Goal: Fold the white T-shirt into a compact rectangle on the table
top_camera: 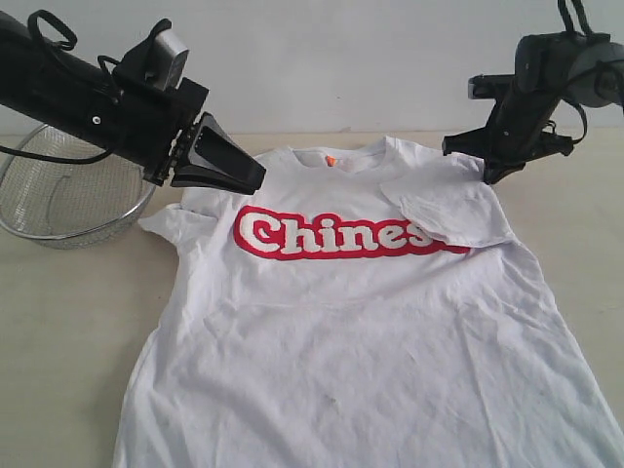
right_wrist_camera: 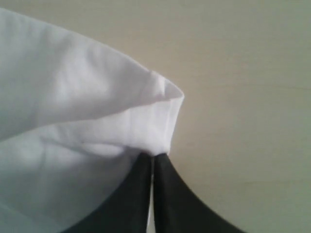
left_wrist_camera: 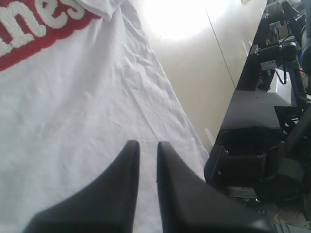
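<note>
The white T-shirt lies face up on the table, with red-outlined lettering across the chest and an orange neck tag. Its right-hand sleeve is folded inward over the end of the lettering. My right gripper sits low at that shoulder. In the right wrist view the right gripper is shut on a folded edge of the shirt. My left gripper hovers over the other shoulder. In the left wrist view the left gripper is shut to a thin slit above the cloth, holding nothing.
A silver wire-mesh bowl stands on the table at the far left, under the left arm. The left sleeve sticks out toward it. Black robot base hardware lines the table edge in the left wrist view.
</note>
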`<state>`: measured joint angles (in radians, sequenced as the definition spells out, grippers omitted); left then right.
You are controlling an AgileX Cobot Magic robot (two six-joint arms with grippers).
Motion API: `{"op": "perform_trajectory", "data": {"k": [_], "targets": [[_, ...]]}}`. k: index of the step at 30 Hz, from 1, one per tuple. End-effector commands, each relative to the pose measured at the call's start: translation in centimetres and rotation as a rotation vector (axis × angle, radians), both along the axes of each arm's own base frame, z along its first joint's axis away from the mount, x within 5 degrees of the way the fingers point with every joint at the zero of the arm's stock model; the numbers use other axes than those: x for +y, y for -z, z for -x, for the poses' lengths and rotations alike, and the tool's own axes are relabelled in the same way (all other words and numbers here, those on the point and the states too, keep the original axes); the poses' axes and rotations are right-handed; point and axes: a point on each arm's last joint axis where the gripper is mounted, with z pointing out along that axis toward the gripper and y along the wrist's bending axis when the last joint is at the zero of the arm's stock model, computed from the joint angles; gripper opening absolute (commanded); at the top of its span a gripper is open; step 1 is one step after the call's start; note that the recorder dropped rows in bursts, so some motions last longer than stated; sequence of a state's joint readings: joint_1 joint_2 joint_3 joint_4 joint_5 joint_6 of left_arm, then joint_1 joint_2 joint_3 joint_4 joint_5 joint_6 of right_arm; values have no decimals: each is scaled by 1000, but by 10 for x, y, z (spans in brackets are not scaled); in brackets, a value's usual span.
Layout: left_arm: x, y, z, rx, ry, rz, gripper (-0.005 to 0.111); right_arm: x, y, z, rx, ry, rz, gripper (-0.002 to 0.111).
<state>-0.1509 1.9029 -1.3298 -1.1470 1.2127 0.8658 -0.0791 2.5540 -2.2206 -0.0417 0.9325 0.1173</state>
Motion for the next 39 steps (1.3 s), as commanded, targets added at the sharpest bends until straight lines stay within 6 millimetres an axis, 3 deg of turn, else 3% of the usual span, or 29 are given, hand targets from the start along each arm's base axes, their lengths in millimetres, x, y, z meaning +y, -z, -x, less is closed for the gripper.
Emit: {"op": "perform_trajectory", "data": {"k": [1,9,12,25,39], "targets": [[0,-4,2,-6,2,17,13,-3,4,-4,-39,0,2,0],[0,-4,2,-6,2,17,13,-7,-37,-17,-158,13,12,0],[0,-4,2,-6,2,17,13,-7,-40,-18,-178,14,6,0],[0,-4,2,-10,-3,14,13,-7,12,-23,-126,13,-2,0],[0,-4,0,-16,-14,9,13,-14,3,-28,-211,25,4,0]]}}
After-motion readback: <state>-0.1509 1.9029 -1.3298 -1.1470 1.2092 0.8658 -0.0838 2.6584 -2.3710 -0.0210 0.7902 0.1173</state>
